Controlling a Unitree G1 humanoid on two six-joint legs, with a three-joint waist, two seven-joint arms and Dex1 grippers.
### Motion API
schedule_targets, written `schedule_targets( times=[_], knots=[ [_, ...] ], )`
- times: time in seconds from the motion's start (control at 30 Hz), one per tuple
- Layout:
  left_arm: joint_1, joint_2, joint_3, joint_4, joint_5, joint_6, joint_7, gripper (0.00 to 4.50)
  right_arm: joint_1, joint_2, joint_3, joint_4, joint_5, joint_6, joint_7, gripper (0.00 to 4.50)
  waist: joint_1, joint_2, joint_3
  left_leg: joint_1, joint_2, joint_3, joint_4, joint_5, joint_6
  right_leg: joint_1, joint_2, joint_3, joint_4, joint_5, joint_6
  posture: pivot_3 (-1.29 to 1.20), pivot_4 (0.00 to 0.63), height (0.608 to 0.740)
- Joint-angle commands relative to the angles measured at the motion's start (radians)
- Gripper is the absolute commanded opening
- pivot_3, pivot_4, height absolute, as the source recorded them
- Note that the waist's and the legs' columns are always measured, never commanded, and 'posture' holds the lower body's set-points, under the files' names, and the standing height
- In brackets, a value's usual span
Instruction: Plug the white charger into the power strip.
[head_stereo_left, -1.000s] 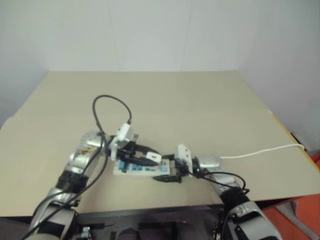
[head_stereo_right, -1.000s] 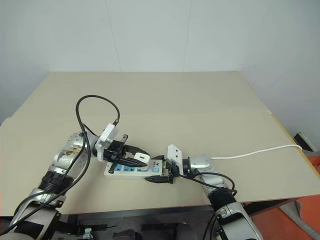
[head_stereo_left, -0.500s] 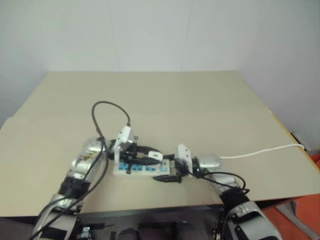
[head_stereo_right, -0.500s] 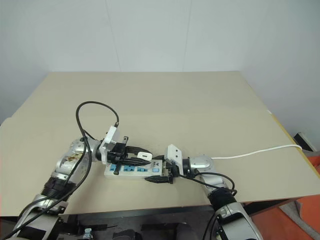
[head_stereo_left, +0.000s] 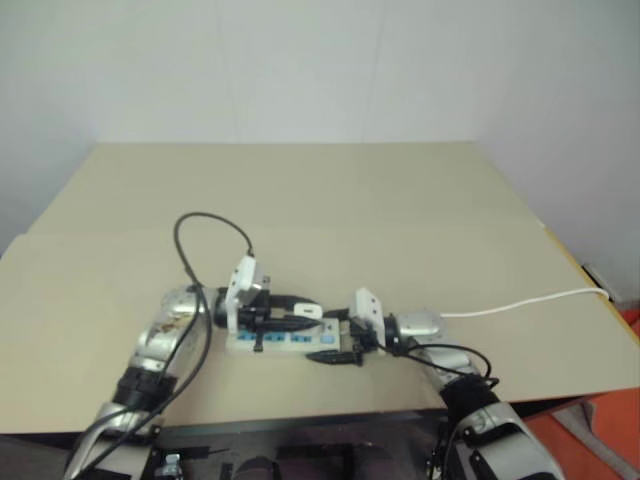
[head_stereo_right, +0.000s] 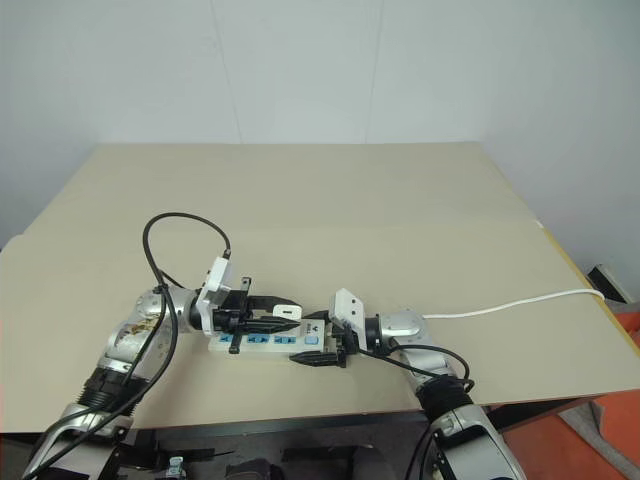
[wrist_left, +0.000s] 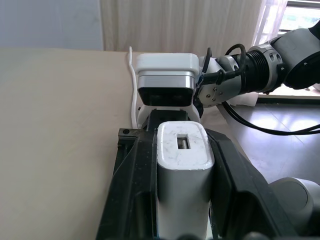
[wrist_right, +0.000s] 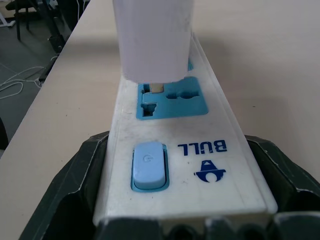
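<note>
Charger (wrist_left: 182, 165) sits clamped between left pincer (wrist_left: 183, 200) fingers above power strip (wrist_right: 175, 165).

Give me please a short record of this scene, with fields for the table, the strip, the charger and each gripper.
table: tan table, bare beyond the strip
power strip: flat on the near part of the table, blue switch at the right gripper's end, white cord running off to the right
charger: white charger, just above the outlet nearest the switch, prongs not yet in, not seated
left gripper: shut on the charger
right gripper: shut on the strip's switch end
</note>
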Motion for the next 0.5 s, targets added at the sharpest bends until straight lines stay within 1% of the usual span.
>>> schedule_targets(
  times=[0.03, 0.2, 0.5],
  knots=[
    [-0.004, 0.007, 0.019, -0.025, -0.008, -0.011, -0.022, 1.02, 0.003, -0.002, 0.003, 0.006, -0.009, 0.0, -0.003, 3.44, 0.0, 0.0, 0.0, 0.0, 0.0, 0.0, 0.0, 0.0, 0.0, 0.0, 0.0, 0.0, 0.0, 0.0, 0.0, 0.0, 0.15, 0.74],
    [-0.008, 0.004, 0.02, 0.011, 0.0, -0.063, -0.076, 1.02, 0.006, -0.002, 0.004, 0.003, -0.009, 0.002, -0.005, 3.44, 0.0, 0.0, 0.0, 0.0, 0.0, 0.0, 0.0, 0.0, 0.0, 0.0, 0.0, 0.0, 0.0, 0.0, 0.0, 0.0, 0.15, 0.74],
    [-0.025, -0.026, 0.021, 0.084, 0.021, -0.127, -0.089, 1.02, 0.01, -0.001, 0.003, -0.004, -0.008, 0.005, -0.008, 3.44, 0.0, 0.0, 0.0, 0.0, 0.0, 0.0, 0.0, 0.0, 0.0, 0.0, 0.0, 0.0, 0.0, 0.0, 0.0, 0.0, 0.15, 0.74]
  ],
)
